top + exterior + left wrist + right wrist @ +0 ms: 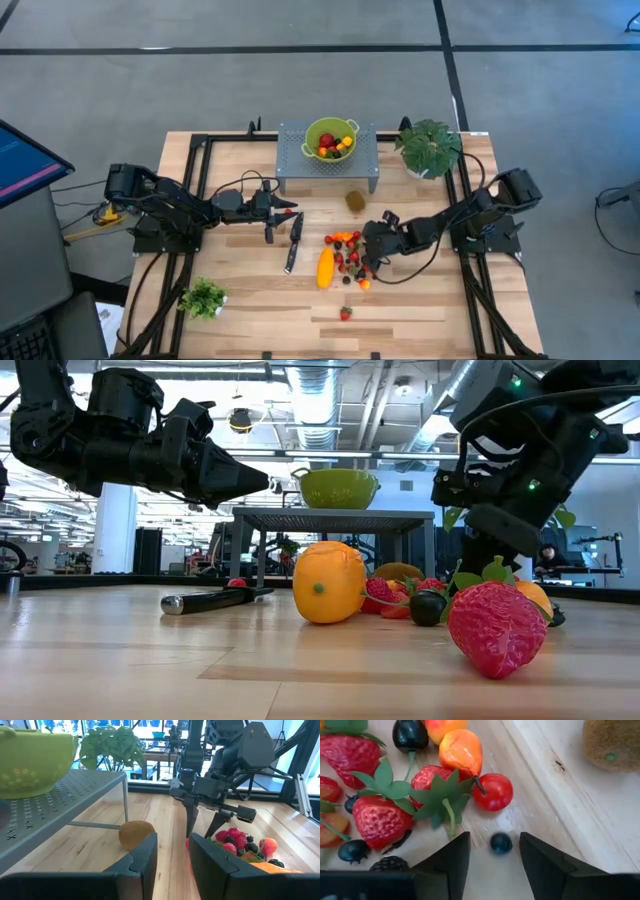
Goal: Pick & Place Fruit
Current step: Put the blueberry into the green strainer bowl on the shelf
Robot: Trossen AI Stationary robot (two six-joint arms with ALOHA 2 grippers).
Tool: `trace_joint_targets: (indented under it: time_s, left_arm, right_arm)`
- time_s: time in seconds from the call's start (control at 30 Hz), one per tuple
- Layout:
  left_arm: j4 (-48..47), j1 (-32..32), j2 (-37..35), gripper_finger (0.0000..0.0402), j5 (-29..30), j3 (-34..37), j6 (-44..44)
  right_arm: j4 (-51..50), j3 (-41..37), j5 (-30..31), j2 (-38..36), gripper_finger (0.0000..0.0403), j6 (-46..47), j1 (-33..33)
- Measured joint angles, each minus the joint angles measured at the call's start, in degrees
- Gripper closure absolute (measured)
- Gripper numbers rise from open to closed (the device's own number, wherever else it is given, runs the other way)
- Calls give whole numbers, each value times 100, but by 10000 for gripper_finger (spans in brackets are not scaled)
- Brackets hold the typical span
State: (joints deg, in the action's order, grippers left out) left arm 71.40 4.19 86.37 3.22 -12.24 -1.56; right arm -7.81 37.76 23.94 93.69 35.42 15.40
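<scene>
A pile of small fruit point(350, 255) lies on the wooden table: strawberries point(380, 817), a red ball point(492, 791), dark berries and a small orange pear-shaped piece point(461, 751). An elongated yellow-orange fruit point(325, 268) lies to its left, a brown kiwi point(355, 200) beyond it, and a lone strawberry point(345, 313) nearer the front edge. My right gripper point(495, 842) slants down over the pile, open, its fingers on either side of a small dark blue ball point(501, 842) without touching it. My left gripper point(172, 857) hovers level at the left, open, with nothing between its fingers.
A green colander point(330, 138) holding fruit stands on a grey perforated stand point(300, 165) at the far middle. A black-handled knife point(293, 240) lies left of the yellow-orange fruit. Leafy plants stand at the far right point(430, 148) and near left point(203, 298).
</scene>
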Motion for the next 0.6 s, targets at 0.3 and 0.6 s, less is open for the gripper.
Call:
trace_joint_targets:
  time_s: [0.3, 0.6]
  left_arm:
    - [9, 1, 0, 296, 9, 0, -1]
    - [11, 2, -2, 296, 24, 1, -2]
  right_arm:
    - [22, -2, 37, 11, 252, -34, -57]
    - [-61, 0, 14, 11, 293, -70, -54]
